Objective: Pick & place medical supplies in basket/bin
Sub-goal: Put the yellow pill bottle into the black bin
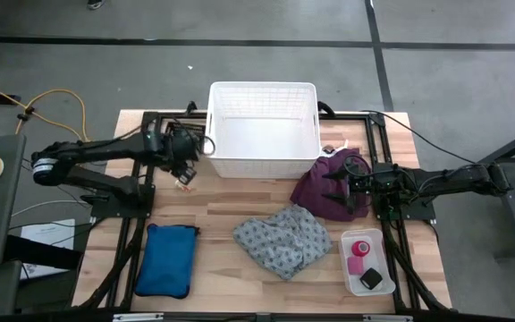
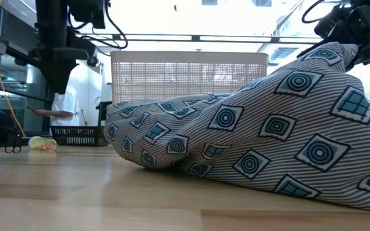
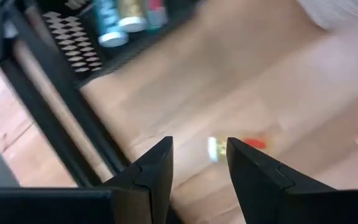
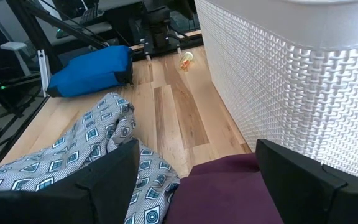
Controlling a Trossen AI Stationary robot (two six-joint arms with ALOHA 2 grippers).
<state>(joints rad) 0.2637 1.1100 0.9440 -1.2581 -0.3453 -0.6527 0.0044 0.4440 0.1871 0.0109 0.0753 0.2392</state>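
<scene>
left gripper hangs over the wood table just off the white basket's left front corner, fingers spread, nothing btwn them. small clear bottle lies on its side on the wood right below, seen blurry past the fingertips in the left wrist view.

right gripper sits over the purple cloth, jaws wide apart w/ the cloth bunched beneath them; can't tell if they touch it. cloth lies by the basket's right front corner, touching its wall.

grey patterned cloth is crumpled at table centre front, just beside the purple one. pink tape roll & small black block sit in a clear tray at front right. blue pouch lies front left, well apart.
</scene>
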